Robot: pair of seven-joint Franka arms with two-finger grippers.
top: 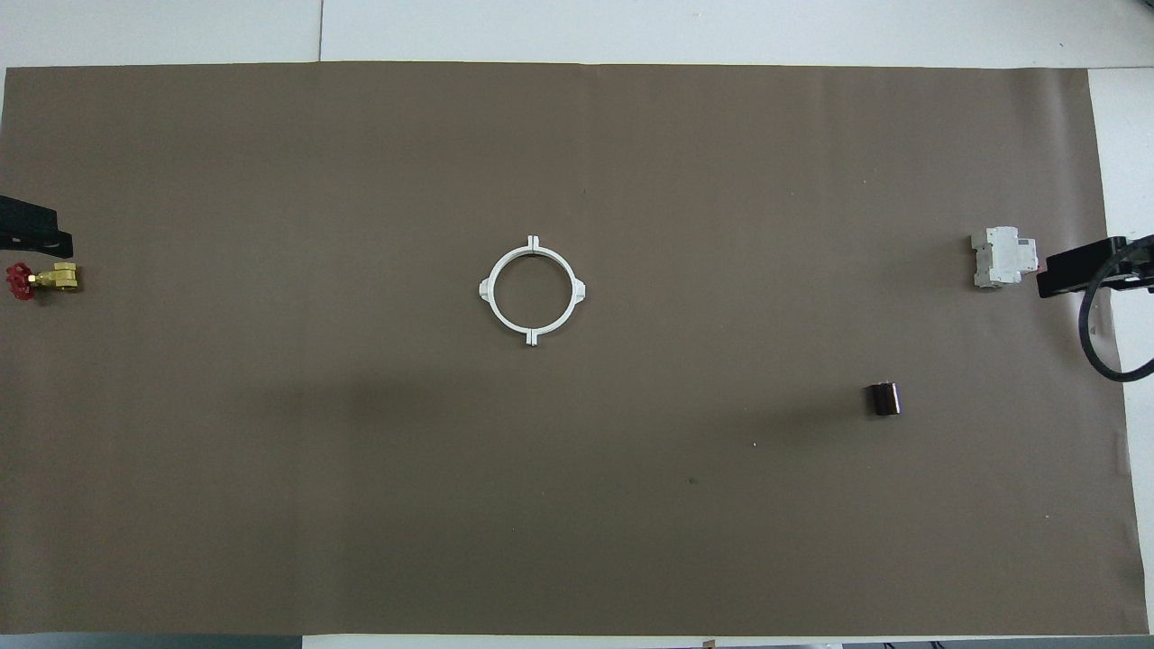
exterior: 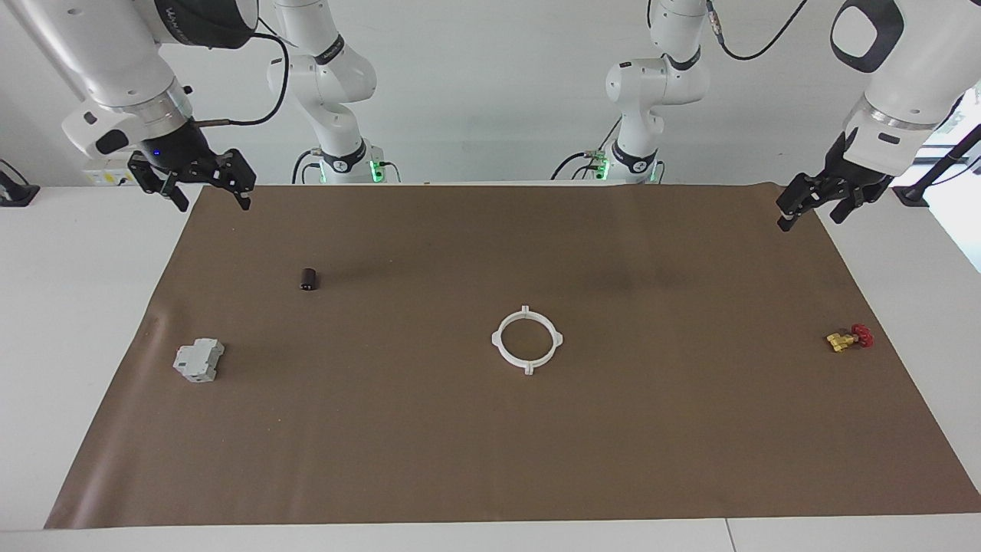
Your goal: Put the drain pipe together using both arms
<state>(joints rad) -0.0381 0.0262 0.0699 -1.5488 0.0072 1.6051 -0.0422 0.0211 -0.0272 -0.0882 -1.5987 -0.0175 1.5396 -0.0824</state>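
Both grippers up w/ fingers apart, holding nothing: right gripper (exterior: 205,190) over mat's (exterior: 460,460) edge at its own end, left gripper (exterior: 815,205) over mat edge at left arm's end. Farther out, drain pipe (exterior: 527,340) lies mid-mat as one joined white ring, well apart from both

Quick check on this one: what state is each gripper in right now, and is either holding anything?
Left gripper: open, empty, up over the mat's edge at its own end.
Right gripper: open, empty, up over the mat's edge at its own end.
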